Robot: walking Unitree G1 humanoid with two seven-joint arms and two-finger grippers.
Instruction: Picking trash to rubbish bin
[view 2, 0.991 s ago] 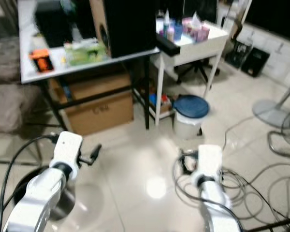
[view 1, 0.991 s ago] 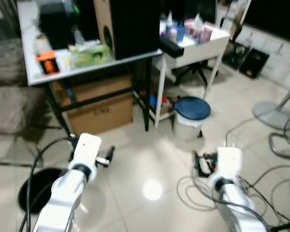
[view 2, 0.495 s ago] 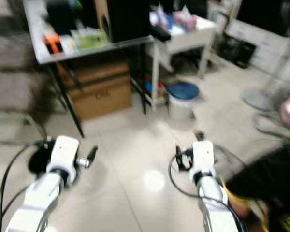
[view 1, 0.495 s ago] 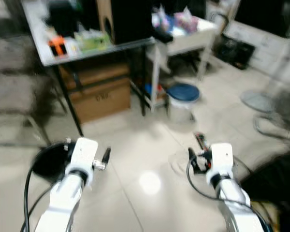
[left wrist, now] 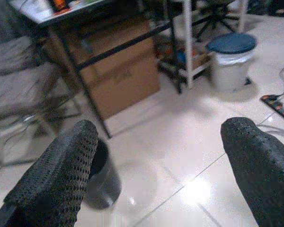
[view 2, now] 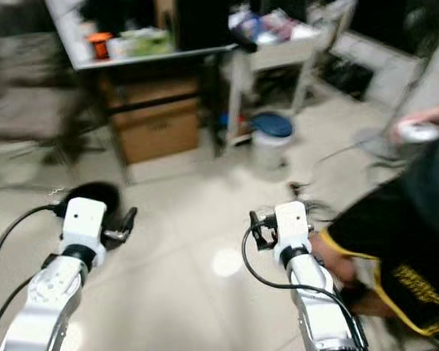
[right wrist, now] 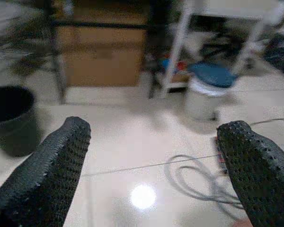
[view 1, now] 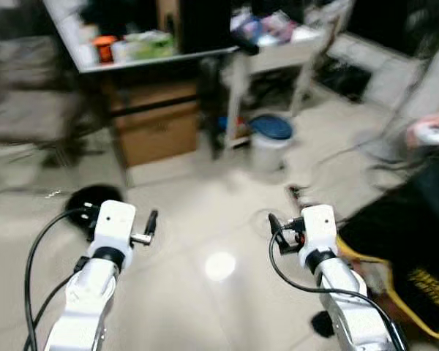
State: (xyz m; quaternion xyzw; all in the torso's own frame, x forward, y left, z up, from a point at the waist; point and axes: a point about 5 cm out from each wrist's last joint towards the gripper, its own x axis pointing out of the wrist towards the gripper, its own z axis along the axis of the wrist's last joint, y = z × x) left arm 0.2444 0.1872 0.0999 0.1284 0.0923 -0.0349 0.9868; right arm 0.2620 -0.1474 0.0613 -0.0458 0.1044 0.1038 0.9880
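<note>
A round black rubbish bin stands open on the pale tiled floor ahead on the left, near the grey table's leg; it also appears in the left wrist view and the right wrist view. My left gripper is held over the floor just right of the bin, open and empty. My right gripper is raised at the same height further right, open with nothing between its fingers. I can make out no piece of trash; the views are blurred.
A white bin with a blue lid stands by a white trolley. Cardboard boxes sit under the grey table. A power strip and cables lie on the floor. A person in black stands close on the right.
The whole picture has shifted and blurred, so the camera has moved. A person in black has come into view on the right. Both grippers stay open and empty.
</note>
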